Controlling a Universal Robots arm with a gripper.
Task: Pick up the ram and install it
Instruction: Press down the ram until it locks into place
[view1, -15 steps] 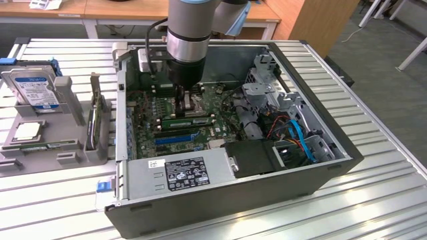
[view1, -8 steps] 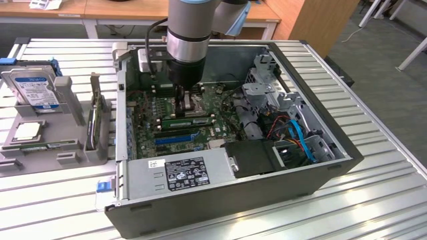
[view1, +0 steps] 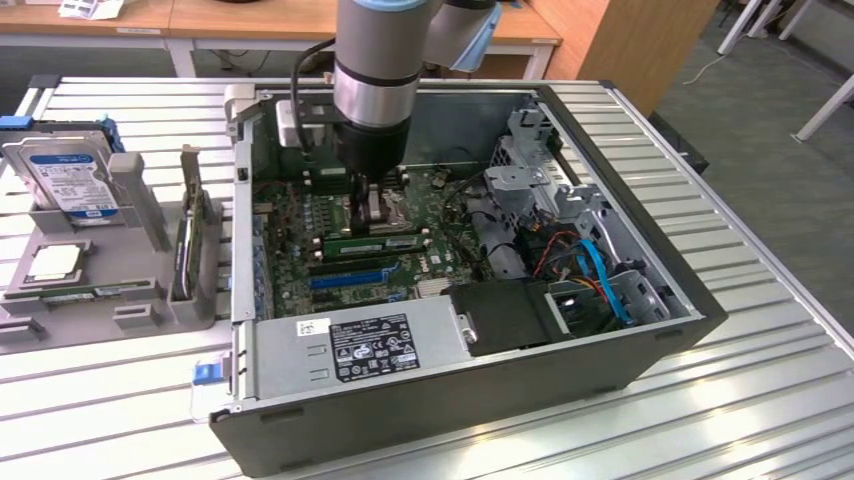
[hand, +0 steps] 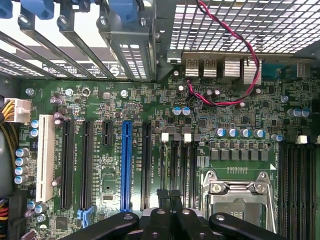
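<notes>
Gripper (view1: 370, 215): fingers pressed together with nothing between them, pointing straight down inside the open computer case (view1: 641, 345), low over the green board.
Fingertips (hand: 163, 196): in the wrist view, two black tips side by side – they sit over the near end of the narrow dark memory slots (hand: 180, 165).
Ram (view1: 378, 243): in the exterior view, a long green stick lying lengthwise on the motherboard (view1: 300, 225), just beside the gripper's tips, between the blue slot (view1: 354, 272) and the processor socket (view1: 387, 212). Whether it is fully seated, and whether the fingers touch it, cannot be told.
Memory slots, wrist view: seen from straight above, with white clips (hand: 165, 136) at their far ends; the stick itself cannot be made out there.
Blue slot (hand: 125, 165): the wrist view shows it running parallel to the memory slots, black slots on either side and a white slot (hand: 45, 155) further out.
Socket (hand: 237, 192): metal frame just beside the fingers, on the side away from the blue slot.
Wire (hand: 250, 55): a red-and-black twisted pair looping over the rear ports.
Case surroundings, exterior view: labelled power supply (view1: 360, 345) along the near edge, blue cables (view1: 607, 285) toward the exterior view's right.
Outside the case: a grey holder (view1: 134, 290) on the slatted table (view1: 747, 400) at the exterior view's left – a hard drive (view1: 60, 175) stands in it.
</notes>
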